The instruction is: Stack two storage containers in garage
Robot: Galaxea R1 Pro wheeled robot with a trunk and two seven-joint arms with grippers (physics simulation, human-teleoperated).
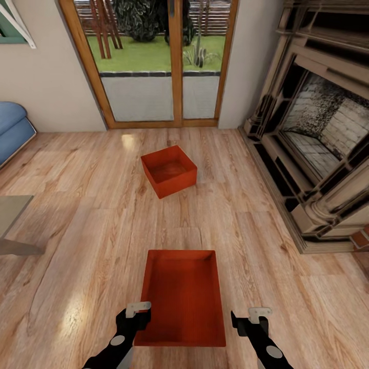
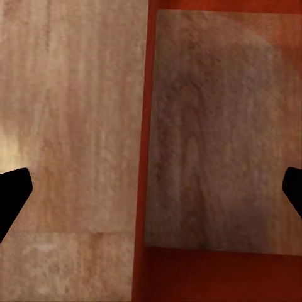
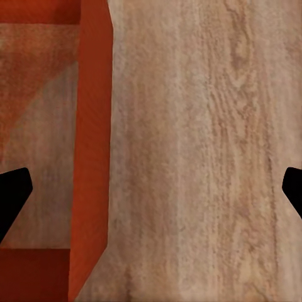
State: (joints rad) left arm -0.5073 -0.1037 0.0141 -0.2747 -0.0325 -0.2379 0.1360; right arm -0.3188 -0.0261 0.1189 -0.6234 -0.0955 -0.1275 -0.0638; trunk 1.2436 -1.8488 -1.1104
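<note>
Two orange-red storage containers stand on the light wood plank floor of the living room. The near container (image 1: pixel 184 297) lies right in front of me; the far container (image 1: pixel 169 170) sits further off, towards the glass doors. My left gripper (image 1: pixel 134 318) hovers over the near box's left wall and my right gripper (image 1: pixel 250 322) hangs over its right wall. In the left wrist view the left gripper (image 2: pixel 157 189) is open, straddling that wall (image 2: pixel 143 157). The right gripper (image 3: pixel 157 189) is open too, with the box's wall (image 3: pixel 94 157) between its fingers.
Wood-framed glass doors (image 1: pixel 159 61) close the far wall. A large fireplace (image 1: pixel 318 133) runs along the right side. A blue sofa (image 1: pixel 13 128) shows at the left edge, with a table corner (image 1: pixel 10 215) below it. Wood plank floor (image 1: pixel 92 241) lies between the boxes.
</note>
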